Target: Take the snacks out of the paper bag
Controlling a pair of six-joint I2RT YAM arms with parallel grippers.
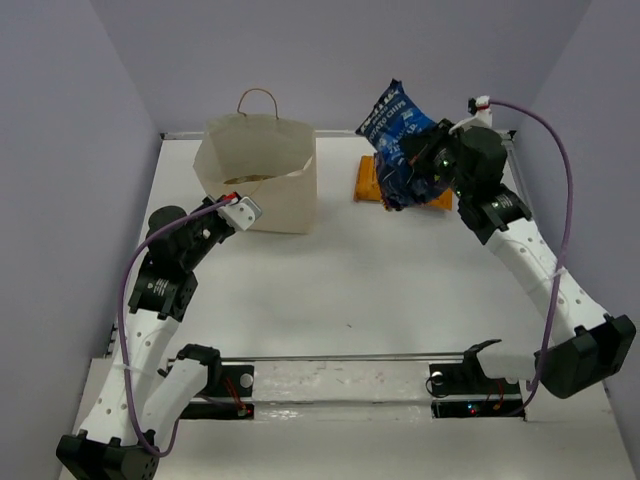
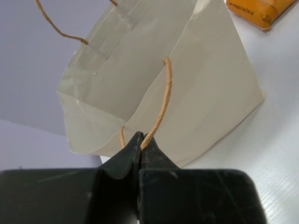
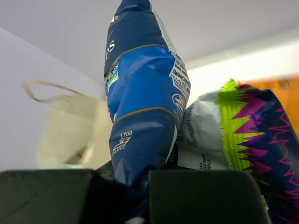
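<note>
Now my right gripper point(image 3: 140, 198) pinches the dark blue bag point(image 3: 145, 102), likely light and slippery, by its end; my left gripper point(image 2: 141, 140) clamps the paper bag point(image 2: 205, 88) by its handle point(image 2: 163, 95).

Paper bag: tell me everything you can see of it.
The paper bag is cream, boxy, of creased stiff paper, standing upright with its mouth open at the table's far left. Two thin brown twine loop handles: the far handle stands up free, the near handle is pinched in the shut left tool.
</note>
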